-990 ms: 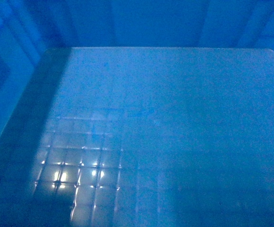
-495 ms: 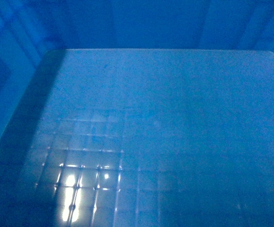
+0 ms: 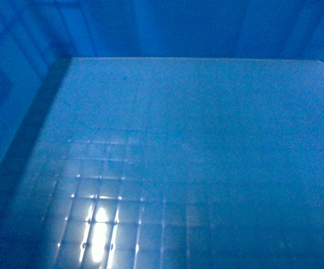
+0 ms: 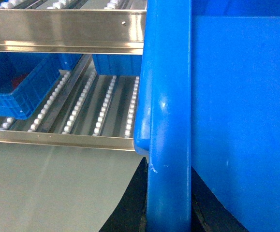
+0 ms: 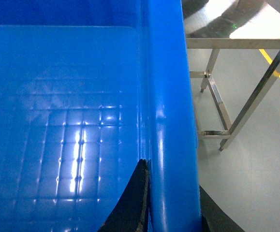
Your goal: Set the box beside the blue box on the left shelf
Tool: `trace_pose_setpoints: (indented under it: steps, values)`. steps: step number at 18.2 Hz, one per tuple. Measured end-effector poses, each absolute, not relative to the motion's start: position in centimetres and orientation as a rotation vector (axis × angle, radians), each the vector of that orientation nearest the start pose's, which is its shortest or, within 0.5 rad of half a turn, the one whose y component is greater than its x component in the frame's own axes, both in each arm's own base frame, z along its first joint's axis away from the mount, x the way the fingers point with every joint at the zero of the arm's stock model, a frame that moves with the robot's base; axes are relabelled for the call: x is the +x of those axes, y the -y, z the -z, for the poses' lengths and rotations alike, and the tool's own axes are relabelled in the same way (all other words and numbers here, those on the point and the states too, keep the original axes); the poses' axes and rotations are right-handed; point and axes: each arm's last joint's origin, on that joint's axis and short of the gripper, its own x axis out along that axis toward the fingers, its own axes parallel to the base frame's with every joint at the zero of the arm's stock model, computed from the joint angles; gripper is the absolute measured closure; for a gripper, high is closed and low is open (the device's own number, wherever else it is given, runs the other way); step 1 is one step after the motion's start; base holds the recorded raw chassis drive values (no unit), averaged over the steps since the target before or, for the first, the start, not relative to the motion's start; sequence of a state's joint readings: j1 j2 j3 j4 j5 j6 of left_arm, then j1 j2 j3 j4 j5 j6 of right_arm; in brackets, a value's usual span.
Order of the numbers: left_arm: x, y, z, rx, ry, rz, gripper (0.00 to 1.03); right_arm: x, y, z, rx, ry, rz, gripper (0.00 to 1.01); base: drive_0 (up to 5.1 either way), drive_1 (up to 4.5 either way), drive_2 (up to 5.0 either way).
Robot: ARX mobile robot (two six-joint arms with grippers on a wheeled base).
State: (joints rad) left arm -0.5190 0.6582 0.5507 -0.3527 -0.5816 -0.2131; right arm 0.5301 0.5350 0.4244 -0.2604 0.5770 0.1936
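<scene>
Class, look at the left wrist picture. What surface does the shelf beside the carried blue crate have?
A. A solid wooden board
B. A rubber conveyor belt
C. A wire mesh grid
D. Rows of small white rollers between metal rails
D: in the left wrist view the shelf shows lines of small white rollers running back between shiny metal rails, with a smaller blue bin resting on them beside the crate.

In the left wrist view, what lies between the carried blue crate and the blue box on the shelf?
Only bare roller tracks of the shelf lie between the crate and the blue box, seen in the left wrist view.
</scene>
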Motion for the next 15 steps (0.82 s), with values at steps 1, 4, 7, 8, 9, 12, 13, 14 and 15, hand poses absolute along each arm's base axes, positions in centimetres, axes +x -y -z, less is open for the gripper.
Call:
trace_pose_setpoints:
  steps: [1, 4, 7, 8, 9, 12, 13, 14, 15]
  values:
    - [13.26, 5.75, -25.74, 0.030, -0.383, -0.102, 0.95, 11.91, -5.15, -23.74, -0.003, -0.309, 0.078, 0.91, -5.1, 2.27, 2.3]
    - [13.26, 5.74, -25.73, 0.031, -0.384, -0.102, 0.95, 11.91, -5.16, -23.74, -0.003, -0.308, 0.076, 0.91, -5.0, 2.44, 2.4]
    - [13.26, 5.75, -25.74, 0.031, -0.383, -0.102, 0.95, 11.91, -5.16, -23.73, -0.003, -0.310, 0.076, 0.91, -4.9, 2.53, 2.5]
    - [13.26, 5.74, -25.75, 0.030, -0.382, -0.102, 0.95, 11.91, -5.15, -23.73, -0.004, -0.309, 0.077, 0.91, -4.9, 2.53, 2.5]
    - [13.27, 5.75, -25.75, 0.030, -0.383, -0.102, 0.95, 11.93, -5.16, -23.74, -0.003, -0.308, 0.077, 0.91, -4.9, 2.53, 2.5]
    - [13.27, 5.75, -25.75, 0.030, -0.383, -0.102, 0.95, 11.91, -5.16, -23.75, -0.003, -0.307, 0.076, 0.91, -4.9, 2.50, 2.5]
    - [13.26, 5.75, -25.75, 0.030, -0.383, -0.102, 0.95, 11.91, -5.16, -23.74, -0.003, -0.308, 0.076, 0.91, -4.9, 2.48, 2.5]
    - [13.26, 5.74, -25.73, 0.031, -0.384, -0.102, 0.95, 11.92, -5.15, -23.72, -0.004, -0.310, 0.076, 0.91, -5.0, 2.46, 2.5]
    - [13.26, 5.75, -25.74, 0.031, -0.384, -0.102, 0.95, 11.91, -5.15, -23.73, -0.003, -0.310, 0.077, 0.91, -4.9, 2.52, 2.5]
